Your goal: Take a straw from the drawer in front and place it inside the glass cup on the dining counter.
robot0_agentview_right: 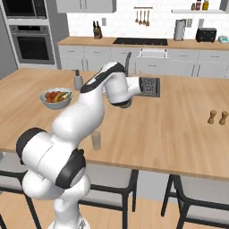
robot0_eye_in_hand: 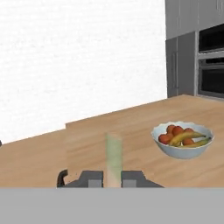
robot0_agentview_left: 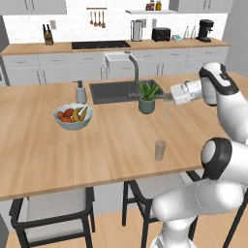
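On the near part of the dining counter point(robot0_agentview_left: 43, 160) stands the glass cup point(robot0_agentview_left: 160, 150), upright and alone, just behind the counter's front edge. Above and a little beyond it the gripper point(robot0_agentview_left: 166, 96) reaches sideways, jaws pinched tight on the straw point(robot0_agentview_left: 166, 110), which hangs down from them, clear of the cup. Farther back are a potted plant point(robot0_agentview_left: 147, 97), a fruit bowl point(robot0_agentview_left: 72, 116) and the sink point(robot0_agentview_left: 109, 91).

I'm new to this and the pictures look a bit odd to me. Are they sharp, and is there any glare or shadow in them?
Left base view: soft, even light, no visible shadows under the fruit bowl or cup; the straw is a thin pale line. Right base view: equally soft, no glare. Hand view: the wall is washed out to near white, and the straw between the fingertips looks blurred and see-through.
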Motion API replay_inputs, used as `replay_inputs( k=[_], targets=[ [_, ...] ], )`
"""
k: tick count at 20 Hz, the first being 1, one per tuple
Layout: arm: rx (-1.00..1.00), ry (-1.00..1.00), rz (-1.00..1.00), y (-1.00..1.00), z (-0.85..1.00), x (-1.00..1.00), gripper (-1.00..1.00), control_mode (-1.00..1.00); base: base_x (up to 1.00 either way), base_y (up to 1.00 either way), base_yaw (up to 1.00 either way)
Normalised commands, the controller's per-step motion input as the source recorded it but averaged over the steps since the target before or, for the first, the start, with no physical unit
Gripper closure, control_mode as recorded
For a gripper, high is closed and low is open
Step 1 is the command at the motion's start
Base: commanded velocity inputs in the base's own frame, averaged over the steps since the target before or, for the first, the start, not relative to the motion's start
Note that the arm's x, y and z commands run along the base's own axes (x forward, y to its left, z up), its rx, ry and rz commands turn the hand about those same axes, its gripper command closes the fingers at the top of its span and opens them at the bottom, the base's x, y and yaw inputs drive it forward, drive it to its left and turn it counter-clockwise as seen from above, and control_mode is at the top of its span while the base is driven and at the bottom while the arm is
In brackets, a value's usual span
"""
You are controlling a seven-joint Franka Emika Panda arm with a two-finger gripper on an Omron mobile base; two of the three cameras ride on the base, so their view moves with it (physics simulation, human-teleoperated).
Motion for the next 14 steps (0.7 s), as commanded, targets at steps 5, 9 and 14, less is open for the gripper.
replay_inputs(
  k=[5, 9, 14],
  targets=[
    [0.1, -0.02, 0.32, 0.03, -0.43, 0.06, 1.0, -1.0, 0.0, 0.0, 0.0],
    [0.09, -0.01, 0.24, 0.0, -0.37, 0.12, 1.0, -1.0, 0.0, 0.0, 0.0],
    [0.11, 0.0, 0.17, 0.0, -0.28, -0.03, 1.0, -1.0, 0.0, 0.0, 0.0]
  ],
)
